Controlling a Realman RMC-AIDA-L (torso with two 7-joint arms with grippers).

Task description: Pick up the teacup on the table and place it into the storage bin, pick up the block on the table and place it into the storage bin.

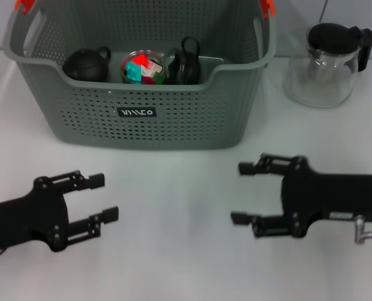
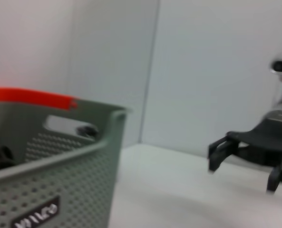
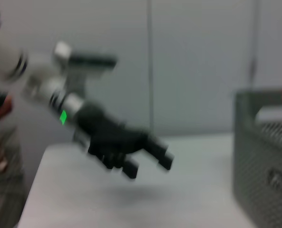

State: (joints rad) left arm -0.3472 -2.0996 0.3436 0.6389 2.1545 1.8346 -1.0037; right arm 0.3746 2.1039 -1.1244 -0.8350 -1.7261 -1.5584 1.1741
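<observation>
The grey-green perforated storage bin [image 1: 173,119] stands at the back centre of the white table. Inside it lie a black teacup with a loop handle [image 1: 186,61], a glass cup holding red and teal blocks [image 1: 143,68] and a dark round pot [image 1: 85,64]. My left gripper [image 1: 105,197] hovers open and empty over the table, in front of the bin's left half. My right gripper [image 1: 241,193] is open and empty in front of the bin's right corner. The left wrist view shows the storage bin [image 2: 60,171] and the right gripper [image 2: 241,173]. The right wrist view shows the left gripper [image 3: 148,159] and the storage bin [image 3: 264,156].
A glass pitcher with a black lid [image 1: 327,63] stands at the back right, beside the bin. Bare white table [image 1: 173,251] lies between the two grippers. A pale wall rises behind the table.
</observation>
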